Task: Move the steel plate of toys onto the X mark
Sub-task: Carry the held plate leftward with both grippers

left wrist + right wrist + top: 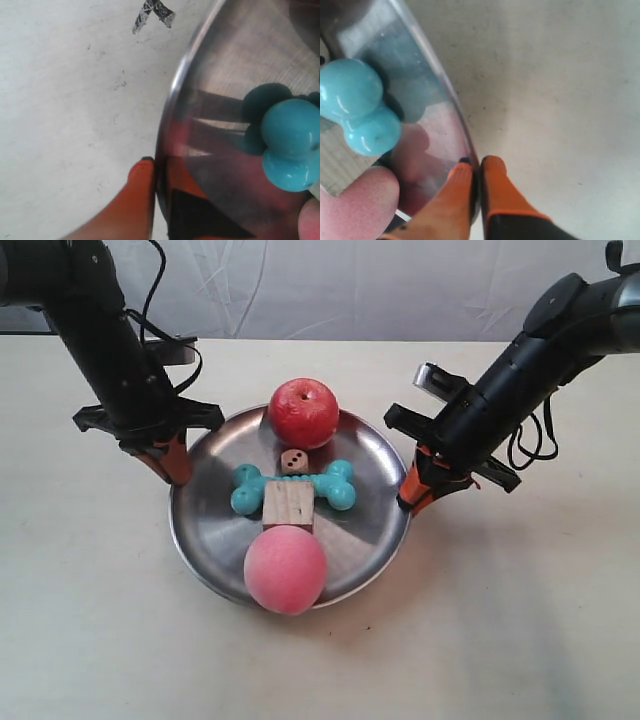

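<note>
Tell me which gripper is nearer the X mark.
Left. The left gripper clamps the steel plate at the rim on the side where the X mark lies on the table; the right gripper clamps the opposite rim, across the plate.

Two black arms, orange-tipped.
The arm at the exterior view's left point(105, 350) and the arm at the exterior view's right point(535, 355) are matte black, with thin black cables point(150, 285) looping at upper left and right; the tapered fingers point(172, 462) are orange.

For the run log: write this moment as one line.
left gripper: shut on steel plate rim; right gripper: shut on rim; toys: on plate; X mark: apart from plate
</note>
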You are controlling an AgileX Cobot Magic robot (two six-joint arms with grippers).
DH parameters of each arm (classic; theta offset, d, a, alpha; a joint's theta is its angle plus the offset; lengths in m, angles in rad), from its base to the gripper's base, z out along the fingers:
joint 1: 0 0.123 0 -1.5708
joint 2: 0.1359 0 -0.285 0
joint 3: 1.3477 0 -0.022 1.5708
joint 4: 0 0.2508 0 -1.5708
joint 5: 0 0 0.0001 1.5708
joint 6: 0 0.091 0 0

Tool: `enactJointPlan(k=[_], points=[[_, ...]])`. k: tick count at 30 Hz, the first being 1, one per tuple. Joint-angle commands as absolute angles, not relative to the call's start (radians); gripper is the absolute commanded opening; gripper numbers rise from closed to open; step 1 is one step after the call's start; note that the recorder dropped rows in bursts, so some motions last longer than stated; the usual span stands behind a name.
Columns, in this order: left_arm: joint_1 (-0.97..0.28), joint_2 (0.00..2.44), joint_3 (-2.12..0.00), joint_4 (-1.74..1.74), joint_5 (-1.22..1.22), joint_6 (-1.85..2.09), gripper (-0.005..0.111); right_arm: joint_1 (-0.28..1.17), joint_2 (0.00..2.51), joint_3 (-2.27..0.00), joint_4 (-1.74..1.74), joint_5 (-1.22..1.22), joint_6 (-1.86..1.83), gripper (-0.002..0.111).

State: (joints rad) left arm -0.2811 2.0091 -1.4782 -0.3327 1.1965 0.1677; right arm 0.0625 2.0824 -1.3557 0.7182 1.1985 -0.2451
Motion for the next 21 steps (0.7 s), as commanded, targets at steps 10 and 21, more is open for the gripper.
enactJointPlan(k=[10,21], points=[[-0.2,2.001,-1.524,-0.433,1.221,0.185,0.0,0.175,2.177,-1.528,0.879,1.19,-0.16,-0.001],[-0.143,2.064,-1.53,-0.416,1.221,0.185,0.0,0.212,2.252,-1.641,0.881,1.196,-0.105,-0.001]])
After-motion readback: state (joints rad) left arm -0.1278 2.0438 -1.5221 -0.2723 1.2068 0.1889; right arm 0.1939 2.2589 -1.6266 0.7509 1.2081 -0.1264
